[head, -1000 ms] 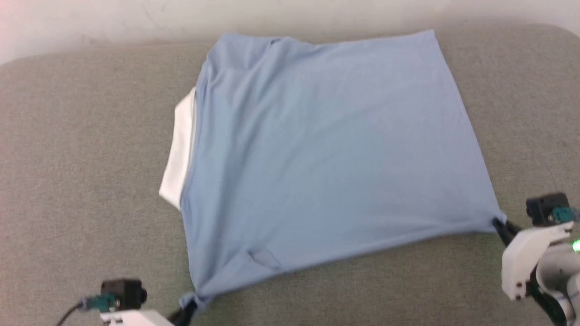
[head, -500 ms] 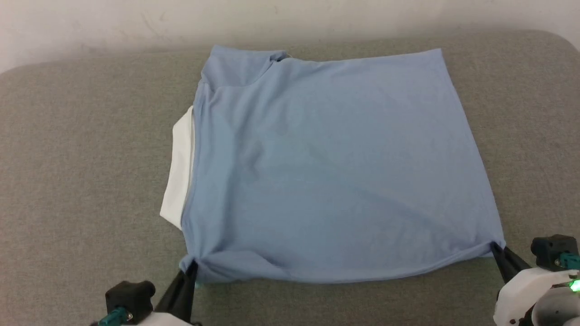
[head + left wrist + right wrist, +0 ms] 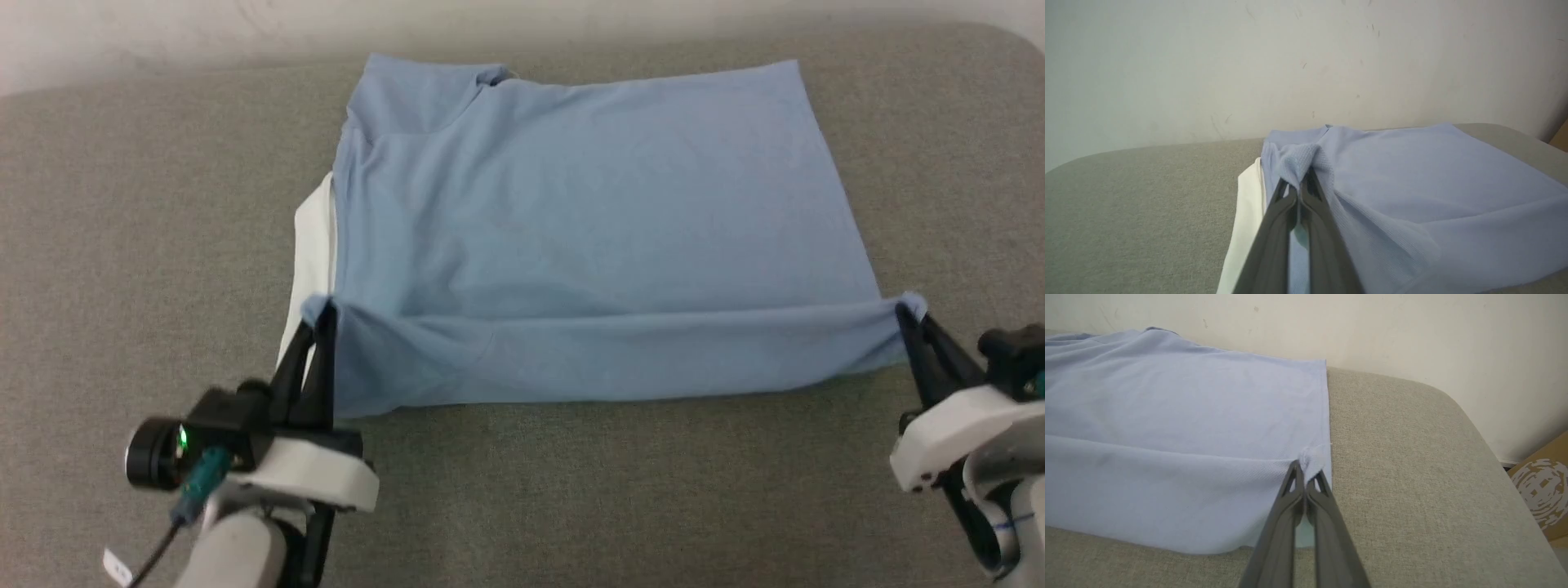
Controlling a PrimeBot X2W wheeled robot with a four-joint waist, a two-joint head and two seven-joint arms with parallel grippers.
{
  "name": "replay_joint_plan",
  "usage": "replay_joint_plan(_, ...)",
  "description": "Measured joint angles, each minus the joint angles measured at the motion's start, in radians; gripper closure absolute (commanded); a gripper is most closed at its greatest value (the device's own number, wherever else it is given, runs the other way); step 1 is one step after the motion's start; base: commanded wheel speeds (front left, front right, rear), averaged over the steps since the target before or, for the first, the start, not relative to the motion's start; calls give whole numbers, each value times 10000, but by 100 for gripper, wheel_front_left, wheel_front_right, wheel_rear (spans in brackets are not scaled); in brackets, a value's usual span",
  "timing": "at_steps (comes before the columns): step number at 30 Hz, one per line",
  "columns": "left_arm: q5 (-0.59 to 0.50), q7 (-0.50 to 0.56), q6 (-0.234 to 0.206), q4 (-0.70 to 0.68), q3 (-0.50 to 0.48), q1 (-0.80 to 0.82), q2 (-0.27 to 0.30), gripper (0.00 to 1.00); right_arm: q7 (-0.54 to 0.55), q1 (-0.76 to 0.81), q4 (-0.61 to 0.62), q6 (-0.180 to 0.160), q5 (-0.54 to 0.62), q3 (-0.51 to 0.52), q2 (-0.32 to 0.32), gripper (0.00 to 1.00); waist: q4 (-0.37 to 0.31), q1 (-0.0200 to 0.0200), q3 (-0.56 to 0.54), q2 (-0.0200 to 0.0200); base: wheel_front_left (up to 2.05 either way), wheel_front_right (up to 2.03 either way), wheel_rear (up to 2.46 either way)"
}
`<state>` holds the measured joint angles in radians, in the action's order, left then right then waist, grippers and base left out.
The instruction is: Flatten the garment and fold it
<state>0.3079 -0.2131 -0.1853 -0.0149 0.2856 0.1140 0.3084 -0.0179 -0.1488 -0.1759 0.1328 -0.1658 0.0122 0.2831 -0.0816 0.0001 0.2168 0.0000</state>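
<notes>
"Well, what was hard to see?"

"Most of the white collar (image 3: 309, 245) was tucked under the light blue shirt of soft jersey cloth (image 3: 588, 204). Just a strip of it stuck out on the robot's left side. The buttons and the sleeves were hidden. The bunched cloth also covered the very tips of the dark fingers, and the right arm was cut off by the picture's edge."

"Where was the shirt next to the grippers?"

"It lay spread out in front of both of them. The left gripper (image 3: 320, 314) was squeezed tight on the near left corner. The right gripper (image 3: 906, 314) was squeezed tight on the near right corner. Both corners were held up off the surface, and the edge between them was pulled into a straight line. From that line a band of blue sloped down to the surface on the robot's side. The far part of the shirt lay flat."

"What was it lying on?"

"A big grey woven cushion top (image 3: 122, 245) with rounded corners. Behind it stood a pale wall (image 3: 1208, 61) with small scuff marks. In the right wrist view a brown cardboard box with a white pattern (image 3: 1541, 490) showed past the cushion's corner, and the picture's edge cut it off."
</notes>
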Motion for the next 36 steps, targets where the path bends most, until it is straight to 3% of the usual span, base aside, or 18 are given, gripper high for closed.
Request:
replay_joint_plan(6,-2,38,441,924,-36,1685,125,100,637,-1012,-219,0,-27,127,50,100,69,1,451,0,0,0,0)
replay_joint_plan(13,35,955,830,1797,-35,3146,447,100,1737,-2147,-729,0,-153,123,328,100,106,2,1138,0,0,0,0)
replay_joint_plan(18,341,2238,1016,2341,-8,3662,596,100,2638,-2916,-1034,0,-426,-171,596,100,97,2,1652,0,0,0,0)
replay_joint_plan(22,966,3906,1220,2681,17,3727,692,100,3591,-3482,-1361,0,-934,-604,871,100,75,1,2002,0,0,0,0)
replay_joint_plan(29,2065,5996,1285,2288,-207,3901,738,100,5609,-4248,-1992,2,-2136,-959,1218,100,83,-2,2251,0,0,0,0)
replay_joint_plan(30,2150,6138,1210,2226,-242,3896,721,80,5735,-4292,-2025,2,-2247,-932,1243,100,97,-2,2236,0,0,0,0)
replay_joint_plan(31,2230,6201,1135,2174,-267,3880,692,25,5797,-4312,-2073,2,-2309,-872,1243,99,110,-1,2213,0,0,0,0)
replay_joint_plan(32,2290,6226,1080,2117,-284,3835,656,0,5823,-4315,-2130,2,-2376,-802,1229,75,123,0,2178,0,0,0,0)
replay_joint_plan(33,2303,6211,1003,2063,-295,3758,612,0,5822,-4312,-2171,2,-2433,-754,1206,25,136,-1,2134,0,0,0,0)
replay_joint_plan(34,2276,6123,930,1987,-286,3659,591,0,5852,-4303,-2207,0,-2485,-696,1170,0,147,-1,2081,0,0,0,0)
replay_joint_plan(36,2169,5647,802,1835,-313,3370,543,0,5741,-4186,-2203,0,-2495,-556,1078,0,167,0,1949,0,0,0,0)
